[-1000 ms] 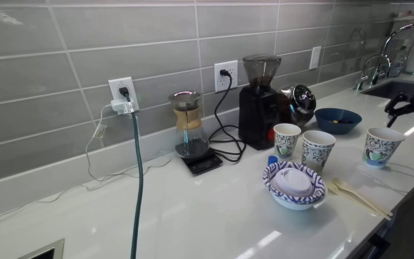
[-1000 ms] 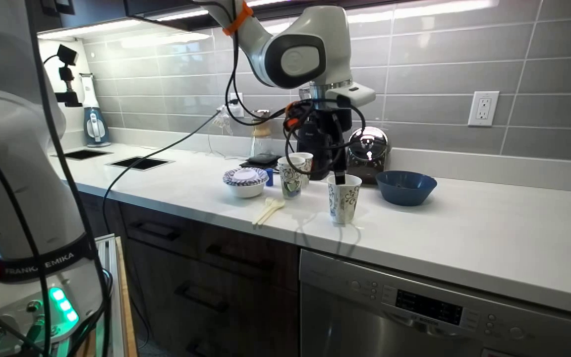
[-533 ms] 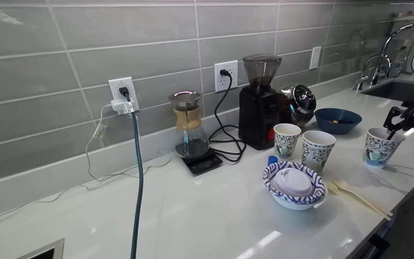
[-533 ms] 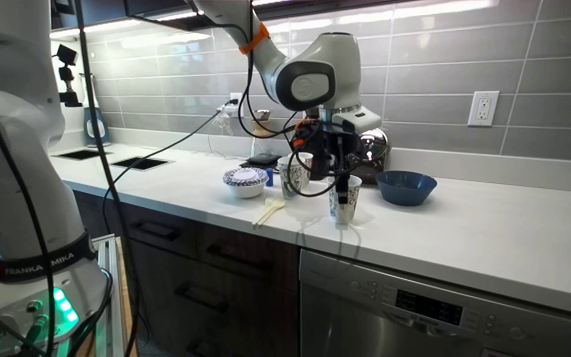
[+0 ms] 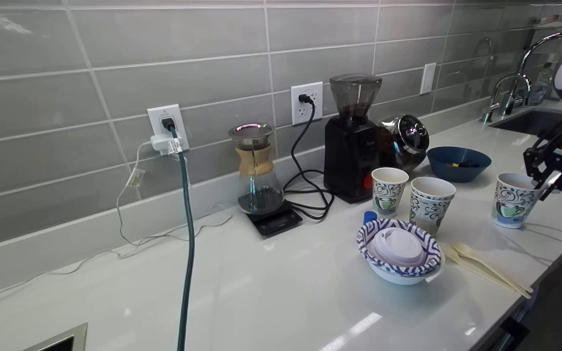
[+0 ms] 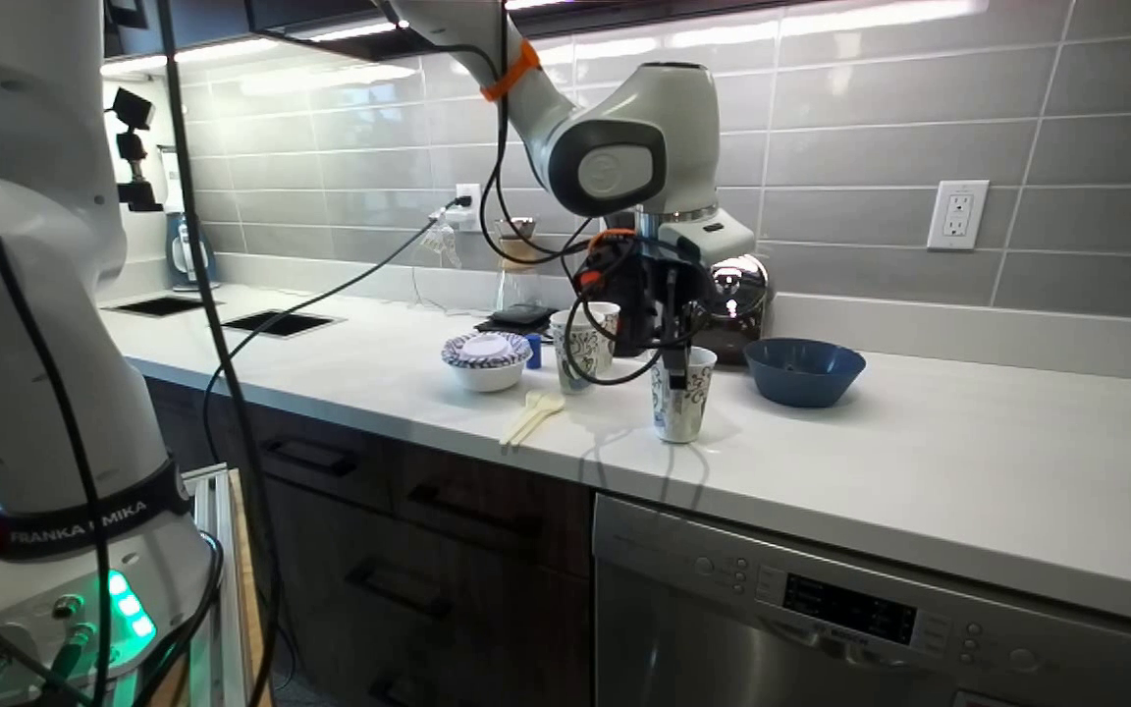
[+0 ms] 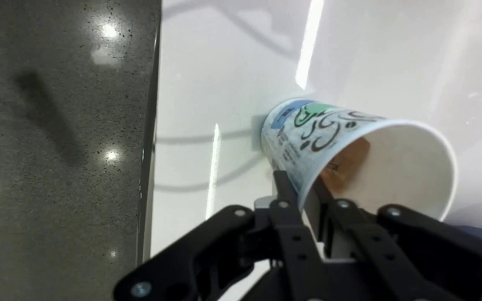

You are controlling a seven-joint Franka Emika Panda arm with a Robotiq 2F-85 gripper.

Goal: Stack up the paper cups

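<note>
Gripper [image 7: 301, 184] closed up in the last half second, now pinching the lone paper cup [image 5: 512, 201] by its rim; base at or close to the countertop [image 5: 286, 292]. Single-rimmed cup [image 5: 389, 191] and double-rimmed cup [image 5: 430, 209] (nested pair, perhaps) stand near the coffee grinder [image 5: 351, 156]. Risk: one-sided hold on thin paper. Could crease or swing once raised, then miss its target or topple it.

paper cups [image 5: 510, 202]: at least 3 | utensils [image 5: 491, 267]: 2 | grinder [image 5: 351, 158]: 1 | carafe [image 5: 256, 163]: 1
</note>
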